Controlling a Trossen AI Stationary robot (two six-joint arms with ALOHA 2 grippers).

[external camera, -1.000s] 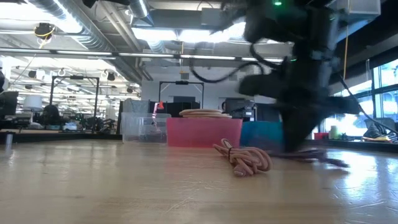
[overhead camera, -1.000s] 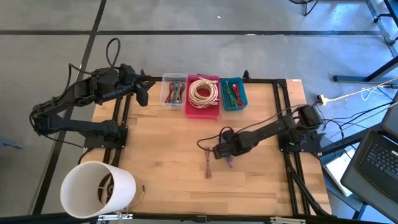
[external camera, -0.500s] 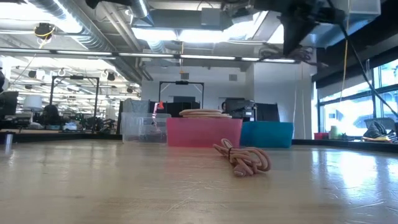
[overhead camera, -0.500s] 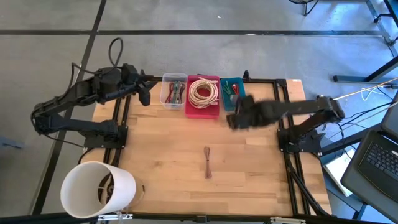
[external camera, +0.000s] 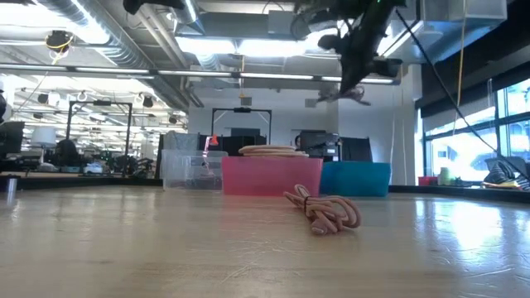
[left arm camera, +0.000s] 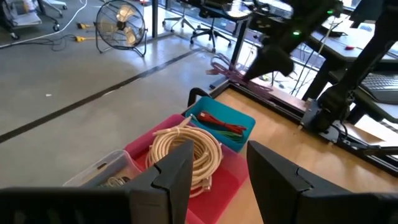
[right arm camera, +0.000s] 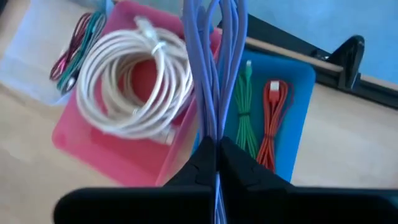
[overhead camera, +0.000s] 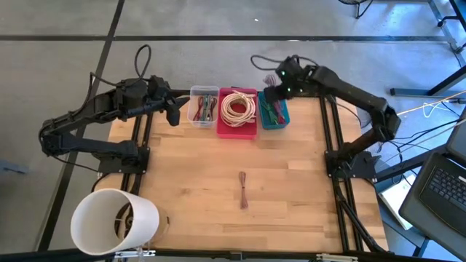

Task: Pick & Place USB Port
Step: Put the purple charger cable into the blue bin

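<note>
Purple cable now up over the bins.
I see the purple cable (right arm camera: 214, 68) pinched in my right gripper (overhead camera: 275, 93), fingers closed, swung from mid-table to above the blue bin (overhead camera: 274, 120) at the far edge; pink cable (overhead camera: 242, 191) stays mid-table; left gripper (left arm camera: 214, 177) waits parted, far-left corner.

Three bins (overhead camera: 238, 113) in row along tabletop (overhead camera: 189, 189) far edge. Cable coil (overhead camera: 237, 106) in middle bin. Bundled cable (overhead camera: 242, 191) alone mid-tabletop. Bucket (overhead camera: 114, 220) at near left corner. Right gripper (overhead camera: 274, 93) with cable bundle (right arm camera: 214, 68) above rightmost bin.
</note>
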